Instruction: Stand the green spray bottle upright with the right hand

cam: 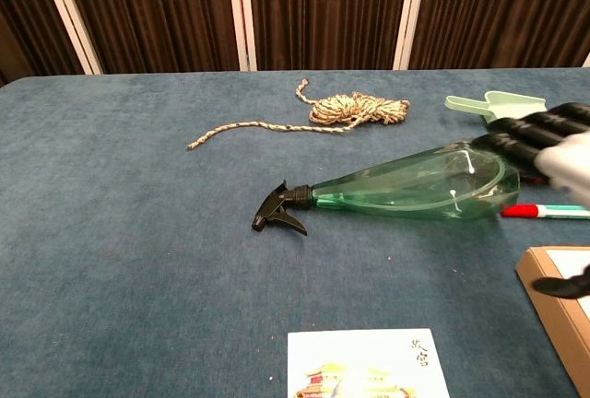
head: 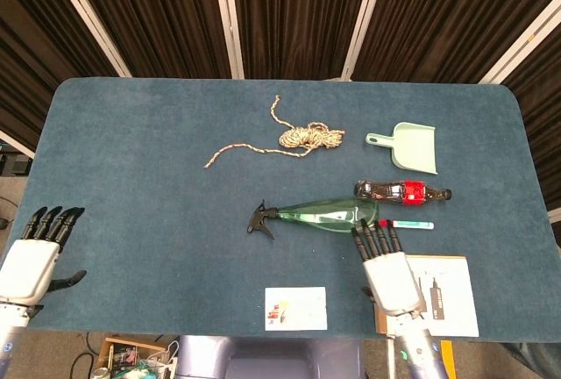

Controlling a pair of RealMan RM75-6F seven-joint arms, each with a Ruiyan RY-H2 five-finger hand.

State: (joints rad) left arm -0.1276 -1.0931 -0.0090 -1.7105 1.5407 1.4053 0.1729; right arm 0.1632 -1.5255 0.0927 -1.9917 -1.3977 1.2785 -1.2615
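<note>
Your right hand [cam: 558, 154] ran off the chest view's edge beside the green spray bottle [cam: 415, 186], hiding the cola bottle [head: 403, 191] behind it. The box [cam: 558, 301] near that spray bottle was cut off too. Your left hand [head: 31, 256] was partly cropped.

A table [head: 131, 177] topped with dark blue-teal carpet-like fabric, its corners rounded, fills most of both views, stretching ahead of the right hand [head: 390, 269] and well out to either side of it. Beyond the far edge, well ahead of that hand, hang dark brown pleated curtains [head: 298, 10] split by pale slanted frame strips [head: 230, 15]. Lighting is even and soft.
</note>
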